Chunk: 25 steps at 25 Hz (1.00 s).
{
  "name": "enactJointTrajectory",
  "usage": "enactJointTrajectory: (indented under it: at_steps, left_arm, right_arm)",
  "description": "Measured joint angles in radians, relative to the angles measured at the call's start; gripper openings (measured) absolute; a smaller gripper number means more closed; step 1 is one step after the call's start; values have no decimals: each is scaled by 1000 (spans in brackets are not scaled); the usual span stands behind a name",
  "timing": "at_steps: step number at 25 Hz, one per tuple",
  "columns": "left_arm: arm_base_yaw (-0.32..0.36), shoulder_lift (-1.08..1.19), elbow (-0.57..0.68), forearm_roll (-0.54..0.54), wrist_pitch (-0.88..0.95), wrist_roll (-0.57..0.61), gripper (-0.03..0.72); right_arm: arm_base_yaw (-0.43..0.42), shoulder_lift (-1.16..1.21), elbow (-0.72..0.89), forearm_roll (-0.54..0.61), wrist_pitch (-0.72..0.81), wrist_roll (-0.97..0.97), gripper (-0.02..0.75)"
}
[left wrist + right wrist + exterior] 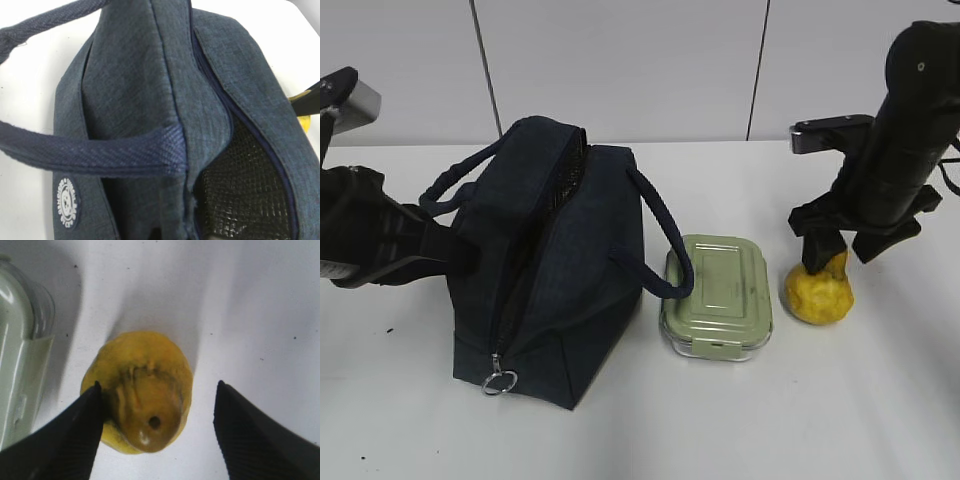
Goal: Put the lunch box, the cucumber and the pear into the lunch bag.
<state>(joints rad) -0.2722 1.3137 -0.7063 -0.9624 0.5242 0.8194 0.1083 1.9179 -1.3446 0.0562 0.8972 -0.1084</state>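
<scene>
Woven navy lunch bag point(555, 270); lumpy yellow pear point(818, 293) beside.

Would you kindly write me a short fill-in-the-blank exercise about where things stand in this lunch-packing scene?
1. The lunch box stands on the table between the lunch bag and the ____.
2. The right tool has its fingers on either side of the yellow ____.
3. The zipper along the top of the lunch bag is ____.
4. The lid of the lunch box is pale ____.

Missing words: pear; pear; open; green
</scene>
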Motion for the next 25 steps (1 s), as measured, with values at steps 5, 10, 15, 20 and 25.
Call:
enactJointTrajectory:
  at_steps: [5, 10, 15, 20, 25]
  left_arm:
    - [0, 0, 0, 0, 0, 0, -16]
    - [0, 0, 0, 0, 1, 0, -16]
    - [0, 0, 0, 0, 2, 0, -16]
    - [0, 0, 0, 0, 4, 0, -16]
    - [0, 0, 0, 1, 4, 0, -16]
  right_arm:
    - [-30, 17, 0, 111, 2, -95, 475]
    - [-30, 21, 0, 152, 2, -134, 251]
    - [-30, -28, 2, 156, 2, -149, 181]
    - [-30, -203, -63, 441, 9, -381, 175]
    - [84, -250, -164, 831, 45, -643, 173]
